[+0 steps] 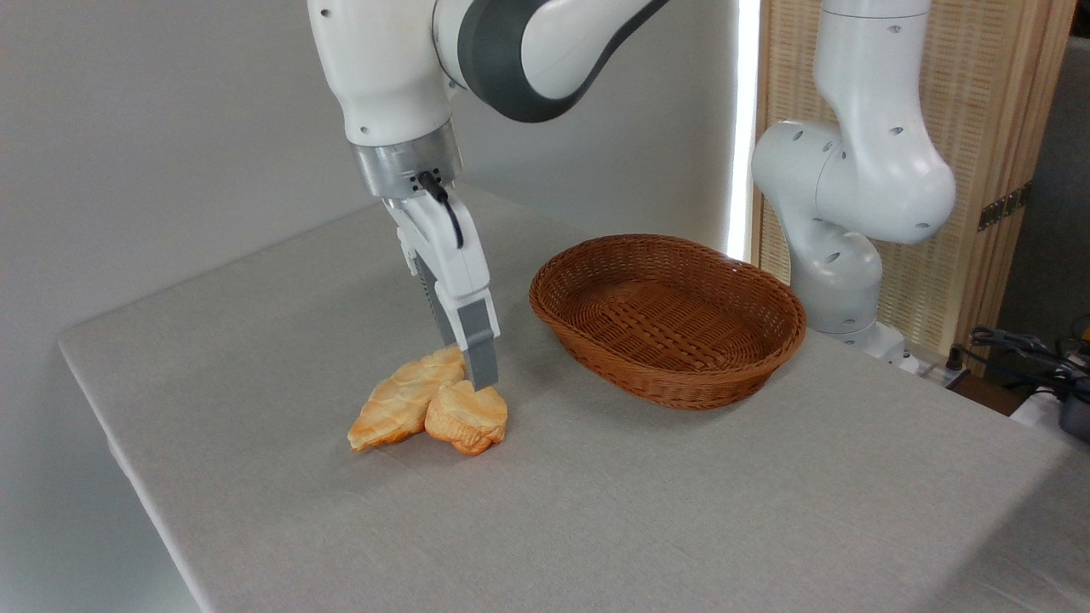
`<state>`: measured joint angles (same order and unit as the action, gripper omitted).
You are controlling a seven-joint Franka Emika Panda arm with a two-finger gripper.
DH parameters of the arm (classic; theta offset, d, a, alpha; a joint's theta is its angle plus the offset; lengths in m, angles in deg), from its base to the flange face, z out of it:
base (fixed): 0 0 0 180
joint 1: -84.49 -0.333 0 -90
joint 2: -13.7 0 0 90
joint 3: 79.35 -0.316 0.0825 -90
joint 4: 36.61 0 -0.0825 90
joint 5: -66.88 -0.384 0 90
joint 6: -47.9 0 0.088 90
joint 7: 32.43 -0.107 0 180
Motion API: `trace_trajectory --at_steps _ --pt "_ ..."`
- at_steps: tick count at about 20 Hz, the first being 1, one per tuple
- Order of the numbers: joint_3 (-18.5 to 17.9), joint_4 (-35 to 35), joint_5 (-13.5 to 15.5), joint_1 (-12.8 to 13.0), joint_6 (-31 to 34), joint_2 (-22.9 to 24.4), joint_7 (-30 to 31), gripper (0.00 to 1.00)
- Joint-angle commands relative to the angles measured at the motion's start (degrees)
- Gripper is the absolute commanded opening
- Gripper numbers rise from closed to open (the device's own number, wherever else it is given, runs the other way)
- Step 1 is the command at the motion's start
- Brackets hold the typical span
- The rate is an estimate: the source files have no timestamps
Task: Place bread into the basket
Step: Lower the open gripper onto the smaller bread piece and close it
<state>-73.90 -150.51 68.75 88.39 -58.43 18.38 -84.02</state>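
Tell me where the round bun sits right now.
The round bun lies on the table, left of the basket, touching the braided loaf on its left, with the gripper right above its back edge.

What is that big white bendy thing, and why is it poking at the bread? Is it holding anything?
That white thing is a robot arm. At its end is a gripper, a hand with just two fingers. One camera beside the table took this picture. The gripper is turned sideways to us, but its fingers are open. Its tip is right at the top of the small round bread, but nothing is lifted; the bun sits on the table. A longer braided loaf lies touching it. To the right is an empty brown basket, where the bun should go. The white column behind the basket looks like the arm's lower part.
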Motion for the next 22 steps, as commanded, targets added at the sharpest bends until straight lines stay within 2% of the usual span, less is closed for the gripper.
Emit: trace_trajectory --at_steps 1,10,19,20,21,22 --pt "-0.4 -3.2 -0.3 0.1 -6.2 -1.1 -6.1 1.00" --pt "-0.4 -3.9 -0.3 0.1 -7.4 -2.1 -13.2 1.00" --pt "-0.4 -3.8 -0.1 0.2 -9.2 -4.4 -13.2 1.00" --pt "-0.4 -3.8 -0.1 0.2 -9.8 -4.5 -13.2 0.95" --pt "-0.3 -3.8 -0.1 0.2 -9.9 -4.5 -13.2 0.85" --pt "-0.3 -3.8 -0.1 0.2 -9.9 -4.5 -13.1 0.69"
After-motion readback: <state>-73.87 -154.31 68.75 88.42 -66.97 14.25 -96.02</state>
